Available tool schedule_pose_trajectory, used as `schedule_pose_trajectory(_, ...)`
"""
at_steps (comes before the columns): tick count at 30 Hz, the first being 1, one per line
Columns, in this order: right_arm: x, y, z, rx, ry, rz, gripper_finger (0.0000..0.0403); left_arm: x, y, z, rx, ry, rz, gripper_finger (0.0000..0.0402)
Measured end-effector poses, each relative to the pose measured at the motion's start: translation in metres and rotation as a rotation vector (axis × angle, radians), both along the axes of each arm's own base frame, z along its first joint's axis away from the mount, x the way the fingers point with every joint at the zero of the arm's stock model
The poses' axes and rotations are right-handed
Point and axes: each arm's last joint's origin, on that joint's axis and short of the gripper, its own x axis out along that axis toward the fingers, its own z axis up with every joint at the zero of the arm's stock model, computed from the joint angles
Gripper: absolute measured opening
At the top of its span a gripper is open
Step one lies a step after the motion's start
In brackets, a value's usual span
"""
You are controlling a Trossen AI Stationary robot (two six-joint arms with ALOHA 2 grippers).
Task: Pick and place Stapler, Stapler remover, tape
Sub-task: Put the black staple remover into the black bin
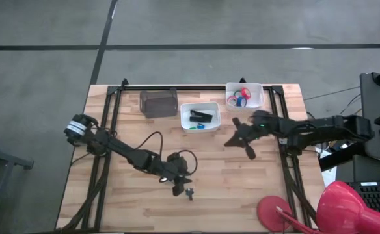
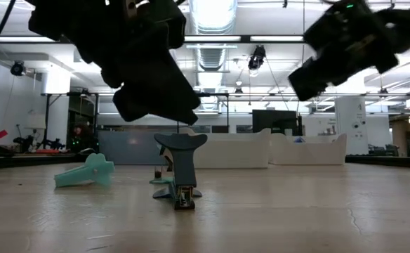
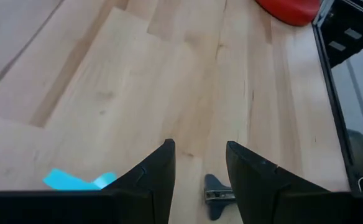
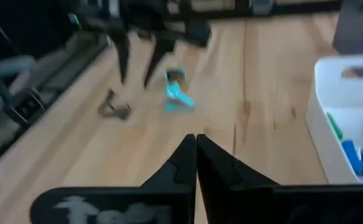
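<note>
A grey staple remover (image 3: 217,194) lies on the wood near the table's front (image 1: 190,193). My left gripper (image 3: 200,146) hangs part open above the table, a little to one side of it, and does not touch it. A teal staple remover (image 4: 178,96) lies close by (image 2: 86,172). The black stapler (image 1: 202,116) lies in a white bin (image 1: 200,127) at the back centre. Coloured tape rolls (image 1: 241,97) sit in a second white bin (image 1: 260,91) to its right. My right gripper (image 4: 196,140) is shut and empty over the table (image 1: 230,141), in front of the bins.
A dark grey box (image 1: 158,103) stands at the back, left of the stapler bin. Black frame rails (image 1: 282,162) run along both table sides. A red object (image 1: 336,208) and a red disc (image 1: 274,211) sit at the front right corner. Bare wood lies between the arms.
</note>
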Motion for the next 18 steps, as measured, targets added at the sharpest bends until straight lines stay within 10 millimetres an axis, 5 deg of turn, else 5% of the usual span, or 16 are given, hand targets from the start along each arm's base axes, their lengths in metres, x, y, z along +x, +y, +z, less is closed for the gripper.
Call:
schedule_pose_trajectory(10,-0.061,0.016,-0.028,0.030,-0.193,-0.221,0.0008,0.004,-0.001,0.000,-0.148,0.003,-0.058,0.0145)
schedule_pose_trajectory(18,-0.077,0.024,-0.044,-0.011,-0.118,-0.394,0.0008,0.007,-0.004,-0.001,-0.215,0.032,-0.104,0.0145)
